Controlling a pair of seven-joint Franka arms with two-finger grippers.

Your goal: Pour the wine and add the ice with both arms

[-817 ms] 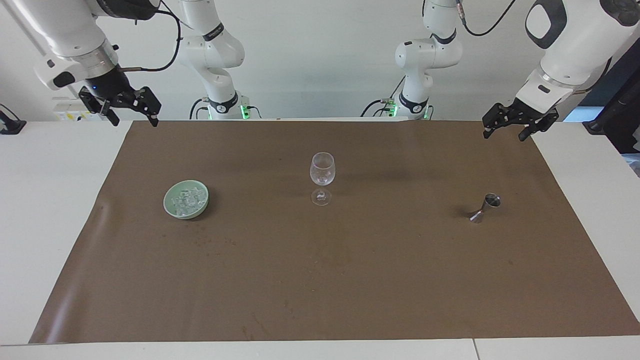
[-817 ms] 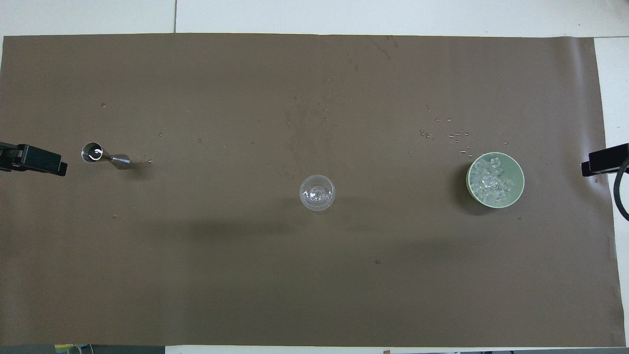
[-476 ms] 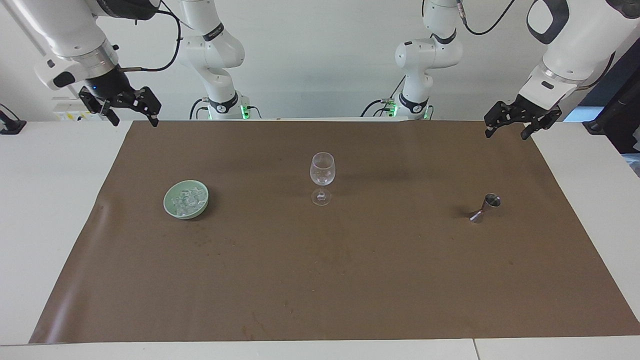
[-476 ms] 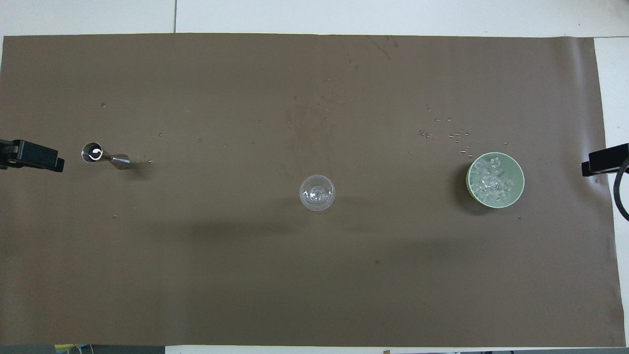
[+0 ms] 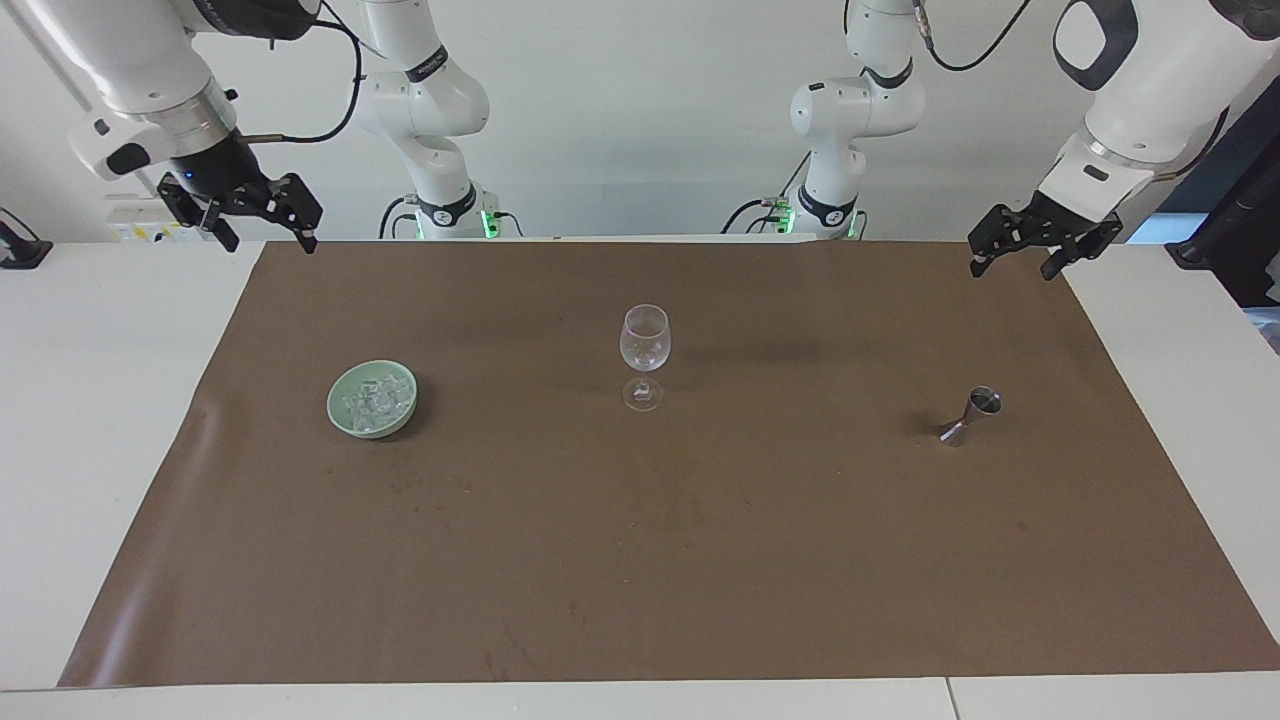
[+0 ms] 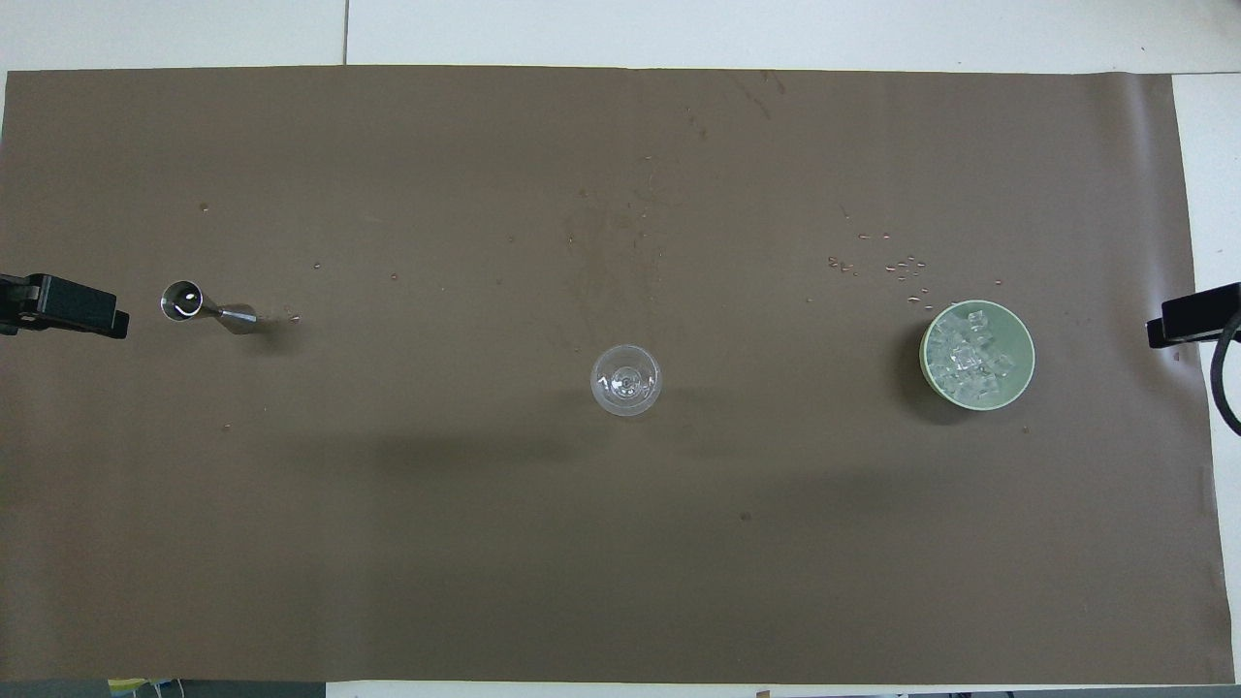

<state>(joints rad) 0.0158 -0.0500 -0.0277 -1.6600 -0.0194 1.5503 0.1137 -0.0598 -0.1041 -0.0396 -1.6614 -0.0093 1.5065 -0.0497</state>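
Right now the wine glass (image 5: 644, 356) stands upright at the middle of the brown mat (image 5: 700, 560), and it serves as the landmark for everything else. It looks empty, its round foot flat on the mat.

Toward the right arm's end of the table from the glass, well apart from it, sits a pale green bowl (image 5: 334, 404). The ice (image 5: 376, 402) lies heaped inside that bowl, a pile of small clear cubes that stays below the rim. Seen from overhead, the ice (image 6: 972, 361) fills most of the bowl (image 6: 930, 369), and a scatter of tiny specks lies on the mat just farther from the robots than the bowl.

Toward the left arm's end from the glass, also well apart from it, a small metal jigger (image 5: 972, 415) stands on the mat, slightly farther from the robots than the glass.

The right gripper (image 5: 268, 238) hangs in the air over the middle of the mat's side edge, at the bowl's end, its fingers spread wide and holding nothing. The left gripper (image 5: 1012, 268) hangs over the mat's edge at the jigger's end, likewise spread wide with nothing between its fingers. Both are well apart from the glass.
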